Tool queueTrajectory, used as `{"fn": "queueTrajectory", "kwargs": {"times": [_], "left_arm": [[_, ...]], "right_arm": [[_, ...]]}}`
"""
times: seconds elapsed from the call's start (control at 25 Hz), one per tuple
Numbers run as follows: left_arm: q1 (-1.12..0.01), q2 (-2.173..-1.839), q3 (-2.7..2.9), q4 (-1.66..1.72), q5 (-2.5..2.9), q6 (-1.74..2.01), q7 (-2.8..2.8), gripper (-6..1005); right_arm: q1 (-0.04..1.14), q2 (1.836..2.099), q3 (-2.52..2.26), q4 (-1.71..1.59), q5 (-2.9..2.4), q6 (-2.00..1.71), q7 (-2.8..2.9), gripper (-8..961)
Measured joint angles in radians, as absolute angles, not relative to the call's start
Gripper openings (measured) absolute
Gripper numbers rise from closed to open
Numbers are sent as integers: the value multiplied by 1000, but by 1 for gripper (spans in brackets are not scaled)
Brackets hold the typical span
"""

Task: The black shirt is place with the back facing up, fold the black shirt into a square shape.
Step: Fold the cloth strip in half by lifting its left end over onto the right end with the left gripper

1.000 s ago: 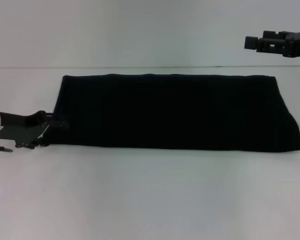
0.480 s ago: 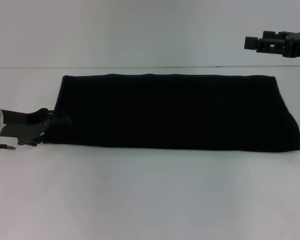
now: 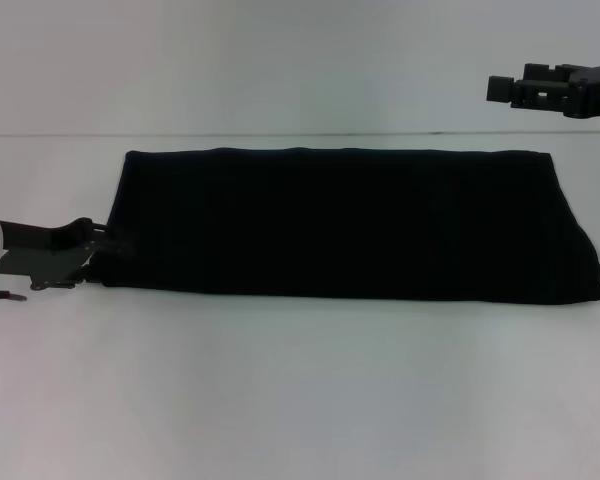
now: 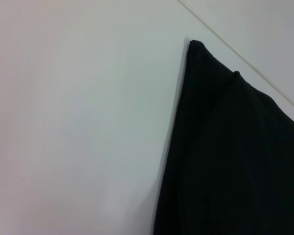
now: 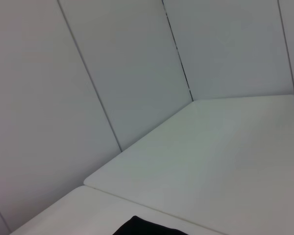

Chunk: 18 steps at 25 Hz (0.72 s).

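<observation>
Black shirt (image 3: 350, 225), one only, lay flat on the white table (image 3: 300, 390) as a long folded band running across the head view, its plain dark side up and no lettering showing. Its far edge ran close to the table's back edge, and its right end flared slightly wider than its left. Two grippers were in sight. The left gripper (image 3: 108, 250) sat low at the table, at the near left corner of the shirt, its tips touching or overlapping the dark fabric edge; whether its fingers were clamped on the cloth or merely beside it could not be told, since black merged with black. The left wrist view showed one pointed corner of the shirt (image 4: 235, 156) against bare table, with no fingers visible. The right gripper (image 3: 510, 88) hung raised beyond the shirt's far right corner, well apart from the cloth, its fingers parted and holding nothing.
</observation>
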<state>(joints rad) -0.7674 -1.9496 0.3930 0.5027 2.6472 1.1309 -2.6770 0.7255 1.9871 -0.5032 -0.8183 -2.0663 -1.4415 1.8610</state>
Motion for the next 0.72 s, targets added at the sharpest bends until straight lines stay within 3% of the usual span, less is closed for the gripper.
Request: {"fn": "queueTrajectory", "kwargs": {"times": [0.24,0.44,0.72], "left_arm": [[-766,-1951,394,503,2652,1128,-2672,667],[-766,-1951,395,503,2657,1117,-2672,423],[-759,-1951,396,507,2662,1104,-2658,156]], "right_arm": [[725,1990,-503,-816,-2067,-1441,1852,916],[726,1991,-503,-812,-2069,-1441,1851,916],[725,1993,-503,-808,-2069,-1438,1850,916]]}}
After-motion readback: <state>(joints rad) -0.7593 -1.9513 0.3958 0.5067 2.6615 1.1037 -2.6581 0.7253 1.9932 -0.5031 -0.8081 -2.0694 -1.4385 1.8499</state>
